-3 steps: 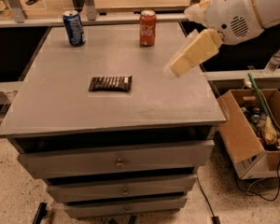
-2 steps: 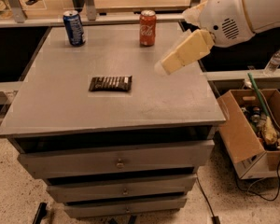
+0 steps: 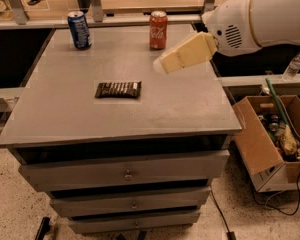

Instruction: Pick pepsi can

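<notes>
The pepsi can (image 3: 79, 30) is blue with white lettering and stands upright at the far left corner of the grey cabinet top (image 3: 155, 109). A red Coca-Cola can (image 3: 158, 30) stands upright at the far middle. My gripper (image 3: 162, 65) is a cream-coloured piece on the white arm (image 3: 255, 19) that comes in from the upper right. It hovers above the cabinet top just in front of the red can and well to the right of the pepsi can. It holds nothing.
A dark wrapped snack bar (image 3: 118, 89) lies flat near the middle left of the top. An open cardboard box (image 3: 270, 139) of clutter stands on the floor at the right. A water bottle (image 3: 293, 65) stands on a ledge at the far right.
My gripper has turned, swinging its tip a little left toward the area in front of the red can, but has barely moved otherwise. The cans and the snack bar have not moved.
</notes>
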Tool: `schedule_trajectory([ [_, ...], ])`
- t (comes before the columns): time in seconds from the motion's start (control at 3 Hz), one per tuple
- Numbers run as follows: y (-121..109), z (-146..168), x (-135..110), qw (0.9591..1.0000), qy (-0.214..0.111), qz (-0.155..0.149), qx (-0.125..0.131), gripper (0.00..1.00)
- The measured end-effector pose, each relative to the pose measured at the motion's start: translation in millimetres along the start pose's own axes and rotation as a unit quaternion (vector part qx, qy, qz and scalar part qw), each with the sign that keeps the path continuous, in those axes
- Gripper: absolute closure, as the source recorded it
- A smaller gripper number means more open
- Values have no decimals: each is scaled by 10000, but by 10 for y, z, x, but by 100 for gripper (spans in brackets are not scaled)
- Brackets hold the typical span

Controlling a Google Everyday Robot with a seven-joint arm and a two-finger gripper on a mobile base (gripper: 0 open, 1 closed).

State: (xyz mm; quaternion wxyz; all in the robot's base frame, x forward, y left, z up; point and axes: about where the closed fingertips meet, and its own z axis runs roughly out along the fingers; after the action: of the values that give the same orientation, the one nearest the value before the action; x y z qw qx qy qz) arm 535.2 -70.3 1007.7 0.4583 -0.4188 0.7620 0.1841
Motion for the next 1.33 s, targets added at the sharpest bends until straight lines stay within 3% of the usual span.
schedule_trajectory([
  [0.33, -59, 79, -25, 9992, -166, 243, 276, 0],
  [0.67, -59, 79, -25, 9992, -166, 242, 276, 0],
  [1.33, -104, 410, -220, 9982, -593, 93, -80, 0],
])
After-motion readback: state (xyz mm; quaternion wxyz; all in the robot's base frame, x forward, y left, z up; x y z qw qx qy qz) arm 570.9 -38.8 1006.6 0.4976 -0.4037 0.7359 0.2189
